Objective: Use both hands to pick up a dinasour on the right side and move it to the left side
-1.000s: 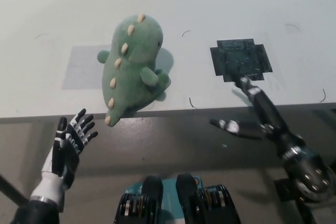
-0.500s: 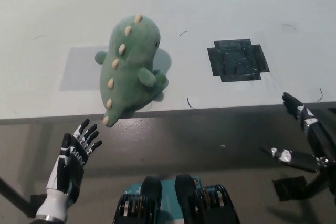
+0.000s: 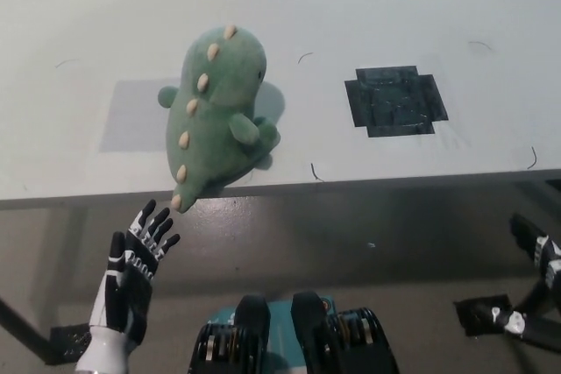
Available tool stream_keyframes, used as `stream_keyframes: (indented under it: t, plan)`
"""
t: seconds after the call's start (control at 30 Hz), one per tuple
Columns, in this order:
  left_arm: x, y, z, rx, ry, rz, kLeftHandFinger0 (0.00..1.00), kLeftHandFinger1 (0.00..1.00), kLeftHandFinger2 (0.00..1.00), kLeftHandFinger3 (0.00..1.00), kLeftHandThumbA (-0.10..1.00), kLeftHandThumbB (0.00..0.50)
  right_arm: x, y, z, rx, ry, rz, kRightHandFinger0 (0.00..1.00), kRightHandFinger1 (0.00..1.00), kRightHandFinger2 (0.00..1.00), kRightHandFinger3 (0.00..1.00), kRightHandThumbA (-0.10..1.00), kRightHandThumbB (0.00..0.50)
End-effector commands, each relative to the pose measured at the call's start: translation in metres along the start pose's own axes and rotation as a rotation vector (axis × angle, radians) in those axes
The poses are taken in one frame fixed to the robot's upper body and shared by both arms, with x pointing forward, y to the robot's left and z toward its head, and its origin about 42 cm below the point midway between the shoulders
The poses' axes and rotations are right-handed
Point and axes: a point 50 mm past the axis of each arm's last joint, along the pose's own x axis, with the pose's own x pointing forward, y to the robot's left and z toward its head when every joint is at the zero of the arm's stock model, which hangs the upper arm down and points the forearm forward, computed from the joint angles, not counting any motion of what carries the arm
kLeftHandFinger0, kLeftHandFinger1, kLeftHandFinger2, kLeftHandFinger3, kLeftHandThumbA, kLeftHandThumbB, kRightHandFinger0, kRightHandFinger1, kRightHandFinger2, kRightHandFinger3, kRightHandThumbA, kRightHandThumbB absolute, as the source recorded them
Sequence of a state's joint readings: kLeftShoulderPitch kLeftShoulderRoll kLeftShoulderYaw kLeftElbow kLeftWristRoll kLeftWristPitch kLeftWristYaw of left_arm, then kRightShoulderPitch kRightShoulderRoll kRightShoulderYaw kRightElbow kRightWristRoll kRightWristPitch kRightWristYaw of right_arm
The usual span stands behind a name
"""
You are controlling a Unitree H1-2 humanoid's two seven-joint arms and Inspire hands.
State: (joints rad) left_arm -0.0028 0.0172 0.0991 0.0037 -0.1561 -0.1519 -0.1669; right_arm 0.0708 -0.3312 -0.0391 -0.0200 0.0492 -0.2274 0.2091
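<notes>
Since the earlier frames the right robot hand (image 3: 536, 291) has pulled back from the dark patch (image 3: 396, 99) and dropped to the lower right corner of the frame, and the left robot hand (image 3: 131, 276) has sunk a little lower at the lower left; the dinosaur (image 3: 217, 109) lies where it lay.

At the lower left, the left robot hand is below the worktop (image 3: 368, 6) edge, palm toward the camera, fingers spread and pointing up toward the toy's tail, holding nothing and touching nothing.

Left of centre, the green plush dinosaur lies on the worktop, head toward the top of the frame, a row of cream spikes down its back, tail tip hanging just over the near edge. Its left side overlaps a pale grey rectangle (image 3: 131, 111) marked on the surface.

Right of centre sits the dark cross-shaped patch, bare, well apart from the toy.

At the far lower right only part of the right robot hand shows, cut by the frame edge; I cannot tell whether it is spread or closed.
</notes>
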Motion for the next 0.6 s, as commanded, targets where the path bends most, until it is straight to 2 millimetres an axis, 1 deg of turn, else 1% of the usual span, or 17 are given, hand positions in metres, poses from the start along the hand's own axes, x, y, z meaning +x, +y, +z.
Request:
stream_keyframes:
  t: [0.0,0.03,0.13,0.33,0.4,0.47,0.57]
  plan:
    - [-0.003,-0.002,0.01,-0.023,-0.084,0.021,1.0,1.0,1.0,1.0,1.0,0.436,-0.002,0.001,0.014,0.034,-0.092,-0.029,1.0,1.0,1.0,1.0,1.0,0.157]
    - [-0.003,-0.002,0.009,-0.02,-0.085,0.012,1.0,1.0,1.0,1.0,1.0,0.427,-0.006,0.003,0.014,0.045,-0.095,-0.042,1.0,1.0,1.0,1.0,1.0,0.139]
    - [-0.005,-0.002,0.009,-0.027,-0.08,0.014,1.0,1.0,1.0,1.0,1.0,0.428,-0.008,0.006,0.013,0.054,-0.082,-0.05,1.0,1.0,1.0,1.0,1.0,0.152]
    - [-0.008,-0.004,0.007,-0.043,-0.08,0.022,1.0,1.0,1.0,1.0,1.0,0.417,-0.012,0.007,0.009,0.06,-0.075,-0.062,1.0,1.0,1.0,1.0,1.0,0.146]
    - [-0.007,-0.005,0.006,-0.06,-0.077,0.021,1.0,1.0,1.0,1.0,1.0,0.402,-0.011,0.006,0.01,0.059,-0.077,-0.065,1.0,1.0,1.0,1.0,1.0,0.125]
    - [-0.007,-0.005,0.005,-0.062,-0.077,0.022,1.0,1.0,1.0,1.0,1.0,0.395,-0.011,0.006,0.011,0.062,-0.077,-0.067,1.0,1.0,1.0,1.0,1.0,0.125]
    - [-0.007,-0.006,0.005,-0.074,-0.074,0.019,1.0,1.0,1.0,1.0,1.0,0.388,-0.01,0.005,0.011,0.062,-0.075,-0.068,1.0,1.0,1.0,1.0,1.0,0.139]
